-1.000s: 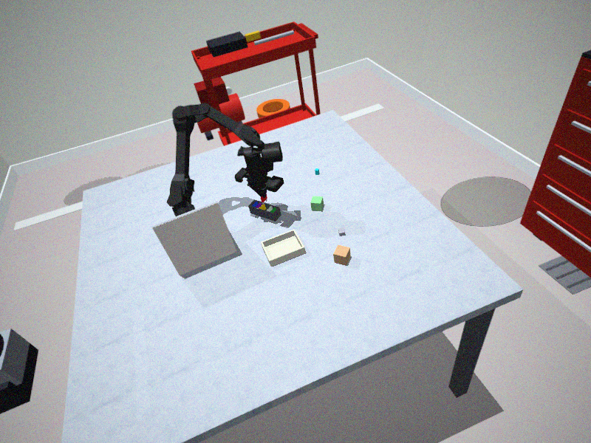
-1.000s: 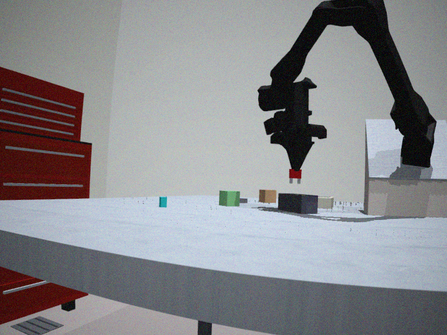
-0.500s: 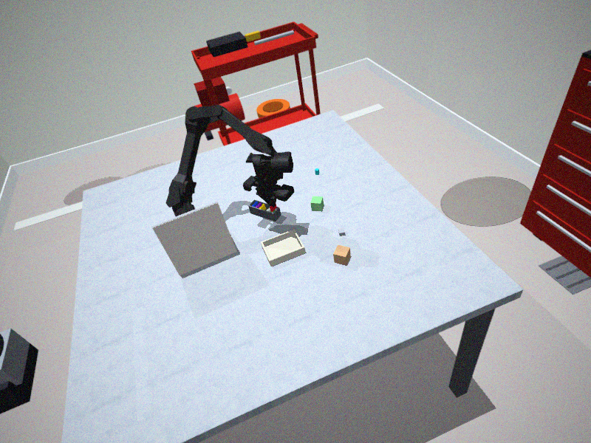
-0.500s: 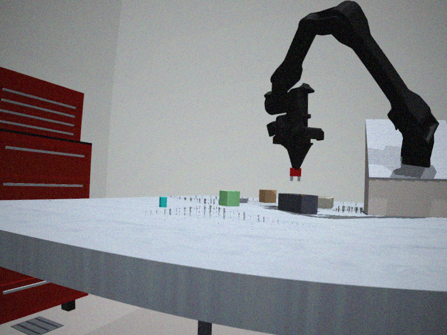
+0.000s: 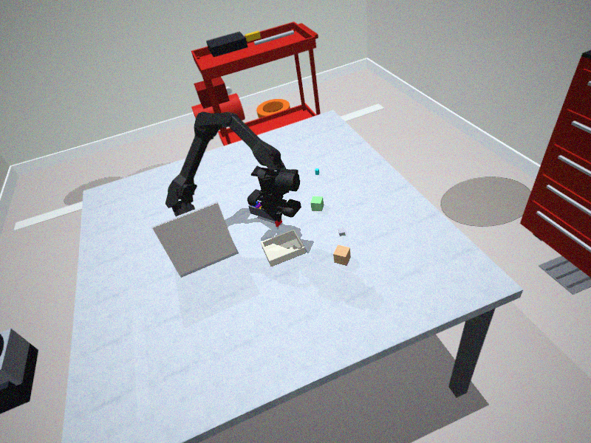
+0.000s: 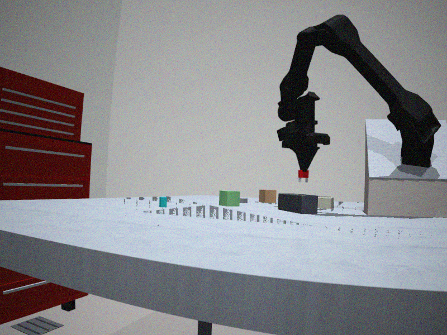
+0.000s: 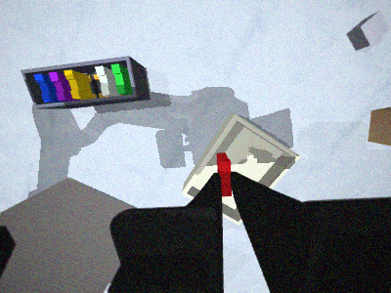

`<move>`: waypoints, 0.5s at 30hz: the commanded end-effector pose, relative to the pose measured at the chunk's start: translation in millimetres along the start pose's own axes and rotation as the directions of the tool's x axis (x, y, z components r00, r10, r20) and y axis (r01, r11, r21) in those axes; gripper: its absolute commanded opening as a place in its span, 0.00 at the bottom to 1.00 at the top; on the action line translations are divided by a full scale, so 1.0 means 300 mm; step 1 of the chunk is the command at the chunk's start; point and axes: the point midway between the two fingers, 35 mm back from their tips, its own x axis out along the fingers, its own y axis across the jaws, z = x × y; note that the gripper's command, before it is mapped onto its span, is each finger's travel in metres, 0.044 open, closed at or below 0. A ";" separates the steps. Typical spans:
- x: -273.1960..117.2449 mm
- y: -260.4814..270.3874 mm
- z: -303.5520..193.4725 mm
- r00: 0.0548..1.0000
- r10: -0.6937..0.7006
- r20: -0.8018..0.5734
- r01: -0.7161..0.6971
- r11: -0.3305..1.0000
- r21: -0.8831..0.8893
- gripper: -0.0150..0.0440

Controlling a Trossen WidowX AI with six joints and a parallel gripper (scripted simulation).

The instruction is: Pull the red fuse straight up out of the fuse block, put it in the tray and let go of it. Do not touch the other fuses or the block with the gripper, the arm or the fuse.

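Observation:
My gripper [image 5: 278, 219] [image 6: 303, 171] [image 7: 224, 177] is shut on the red fuse [image 5: 278, 222] [image 6: 303, 174] [image 7: 224, 168] and holds it high above the table. In the wrist view the fuse hangs over the left part of the cream tray [image 5: 286, 258] [image 6: 325, 202] [image 7: 272, 142]. The dark fuse block [image 5: 254, 207] [image 6: 298, 203] [image 7: 141, 78] lies apart from the gripper, to the upper left in the wrist view. It holds blue [image 7: 43, 87], purple [image 7: 59, 84], yellow [image 7: 75, 84], white [image 7: 103, 78] and green [image 7: 118, 78] fuses, with one empty slot.
A grey slab [image 5: 195, 238] [image 7: 59, 220] lies left of the tray. A green cube [image 5: 317, 203] [image 6: 229, 198], an orange cube [image 5: 341, 254] [image 6: 267, 195] [image 7: 381, 126], a small grey cube [image 5: 341, 232] [image 7: 362, 36] and a small teal cube [image 5: 316, 171] [image 6: 163, 201] lie to the right.

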 end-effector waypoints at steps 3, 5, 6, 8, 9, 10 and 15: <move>0.011 -0.069 -0.092 1.000 0.005 0.001 -0.005 1.000 -0.003 0.25; 0.016 -0.088 -0.121 1.000 0.008 0.003 -0.008 1.000 -0.004 0.25; 0.017 -0.092 -0.129 1.000 0.008 0.003 -0.008 1.000 -0.004 0.25; 0.018 -0.094 -0.132 1.000 0.009 0.003 -0.009 1.000 -0.004 0.25; 0.018 -0.094 -0.132 1.000 0.009 0.003 -0.009 1.000 -0.004 0.25; 0.019 -0.094 -0.132 1.000 0.009 0.003 -0.009 1.000 -0.004 0.25; 0.042 -0.095 -0.131 1.000 0.009 0.003 -0.009 1.000 -0.004 0.25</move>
